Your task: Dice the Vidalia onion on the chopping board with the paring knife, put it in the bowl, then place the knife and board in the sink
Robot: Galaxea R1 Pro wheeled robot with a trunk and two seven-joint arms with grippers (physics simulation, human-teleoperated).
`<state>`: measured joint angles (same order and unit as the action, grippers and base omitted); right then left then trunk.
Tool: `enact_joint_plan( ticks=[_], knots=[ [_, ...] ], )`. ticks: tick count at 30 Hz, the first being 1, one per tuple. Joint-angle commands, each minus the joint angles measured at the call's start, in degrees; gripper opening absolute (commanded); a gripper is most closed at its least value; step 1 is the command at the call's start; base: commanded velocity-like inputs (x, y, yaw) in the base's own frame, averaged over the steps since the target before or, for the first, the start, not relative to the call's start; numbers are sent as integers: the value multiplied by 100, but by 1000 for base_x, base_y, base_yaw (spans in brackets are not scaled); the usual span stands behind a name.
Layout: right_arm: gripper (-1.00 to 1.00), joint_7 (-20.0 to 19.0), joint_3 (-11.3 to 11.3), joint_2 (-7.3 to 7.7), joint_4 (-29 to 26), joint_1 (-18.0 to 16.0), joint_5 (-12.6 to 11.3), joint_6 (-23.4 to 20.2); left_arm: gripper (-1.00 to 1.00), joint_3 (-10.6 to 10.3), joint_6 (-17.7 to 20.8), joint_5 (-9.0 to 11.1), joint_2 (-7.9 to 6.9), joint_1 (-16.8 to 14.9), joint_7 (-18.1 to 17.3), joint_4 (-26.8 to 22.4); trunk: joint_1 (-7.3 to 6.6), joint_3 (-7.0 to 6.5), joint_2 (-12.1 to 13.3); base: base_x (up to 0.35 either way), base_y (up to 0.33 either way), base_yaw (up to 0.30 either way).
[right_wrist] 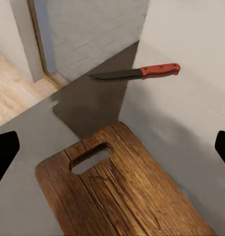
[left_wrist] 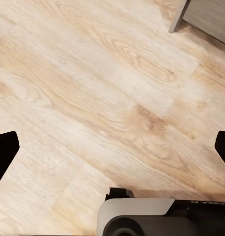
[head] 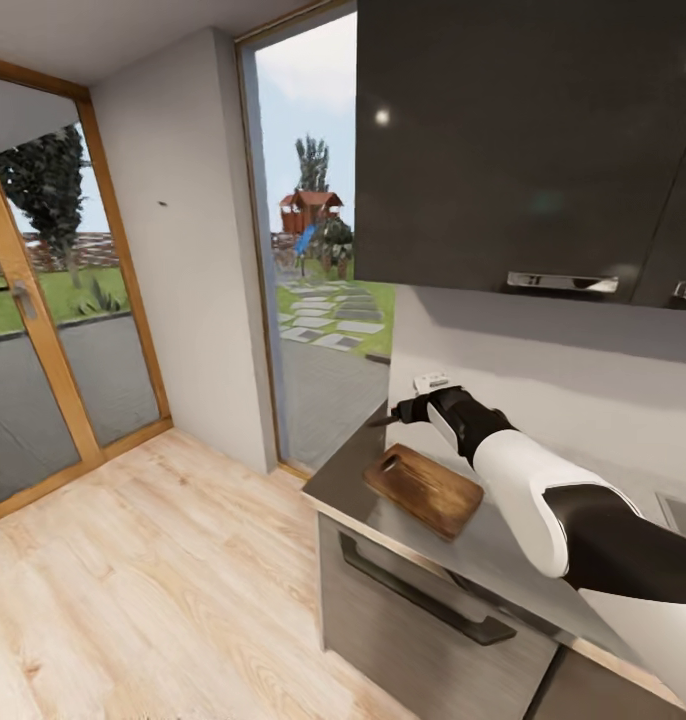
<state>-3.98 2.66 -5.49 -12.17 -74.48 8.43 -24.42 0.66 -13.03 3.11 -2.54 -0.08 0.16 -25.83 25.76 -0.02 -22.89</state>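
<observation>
Brown, dark-grained chopping board on grey countertop; paring knife has red handle, dark blade; floor pale wood-grain.

The robot's right arm reaches forward from the lower right of the head view, its white forearm and black elbow joint stretched out, the black wrist ending in the right hand. In the right wrist view, that hand's two dark fingertips sit wide apart at either edge, nothing between them. The left hand's fingertips are likewise spread wide, pointing downward and gripping nothing.
</observation>
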Motion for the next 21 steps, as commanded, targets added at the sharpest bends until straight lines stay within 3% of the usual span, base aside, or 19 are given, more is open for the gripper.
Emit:
enact_joint_plan(
  ticks=[1,5,10,13,16,18,21],
  knots=[
    [100,-37,25,3,-13,2,67,-36,100,-4,-15,32,0,-1,2,4,3,2,-3,89,-99,279],
    [100,-80,24,11,112,20,197,-11,100,-4,-16,32,0,-1,2,7,3,2,-3,36,-41,279],
    [100,-561,24,139,375,29,371,328,100,-4,-16,32,0,-1,2,7,3,2,-3,6,-7,279],
    [100,-862,24,341,489,30,402,471,100,-4,-16,32,0,-1,2,7,3,2,-3,1,-1,185],
    [100,-1324,22,618,559,30,416,625,100,-4,-16,32,5,-1,2,7,3,2,-3,0,-1,67],
    [100,-1837,20,900,582,30,428,677,100,-4,-16,32,7,-1,2,7,3,2,-3,0,0,20],
    [100,-2158,18,1123,584,30,435,692,100,-4,-16,32,8,-1,2,7,3,2,-3,0,0,9]
  ],
)
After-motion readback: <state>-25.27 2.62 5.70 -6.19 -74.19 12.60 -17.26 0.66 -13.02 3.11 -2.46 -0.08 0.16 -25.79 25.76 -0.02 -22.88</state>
